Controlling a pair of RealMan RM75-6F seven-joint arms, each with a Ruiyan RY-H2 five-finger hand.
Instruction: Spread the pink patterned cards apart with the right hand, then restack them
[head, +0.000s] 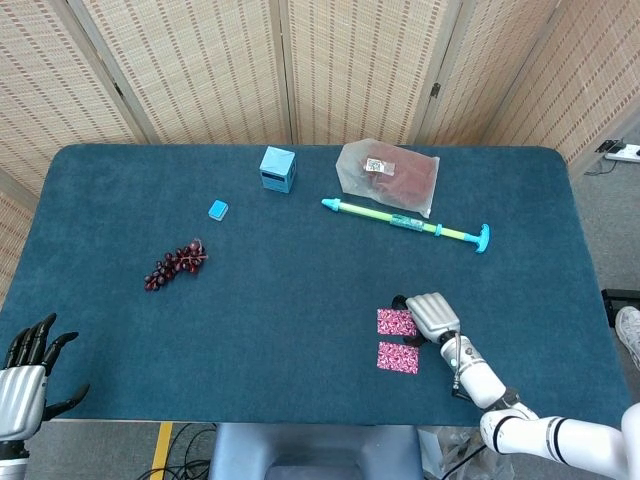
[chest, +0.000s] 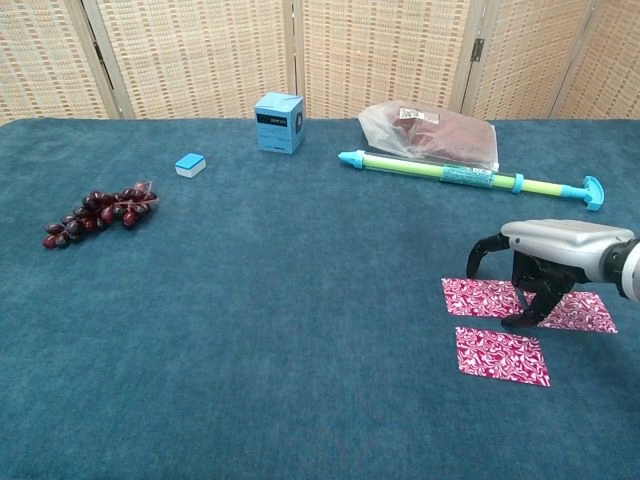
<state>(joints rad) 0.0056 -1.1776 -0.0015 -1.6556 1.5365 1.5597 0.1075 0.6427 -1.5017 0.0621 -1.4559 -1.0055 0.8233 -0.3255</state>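
Three pink patterned cards lie flat on the blue desk (chest: 250, 330), toward five o'clock in the head view. One card (chest: 482, 297) sits to the left, one card (chest: 501, 355) lies below it, and a third card (chest: 583, 312) pokes out to the right under the hand. They lie close to each other but do not cover each other, so the spreading part looks done.

The right hand (chest: 540, 270) hovers low over the cards with its palm down and its fingers (chest: 527, 312) curled down like little legs. The fingertips reach the desk between the left card and the right card. The hand holds nothing. It looks set like this so the fingertips can slide a card along the cloth, because flat cards are hard to pick up. I think the next job is to push the cards back into one pile.

The left hand (head: 25, 375) waits at the desk's eight o'clock corner, fingers apart and holding nothing, since this job is not for it.

Far from the cards are purple grapes (head: 174, 265), a blue box (head: 277, 168), a small blue eraser (head: 217, 210), a bag of dark stuff (head: 388, 172) and a green and blue water pump toy (head: 405, 221).
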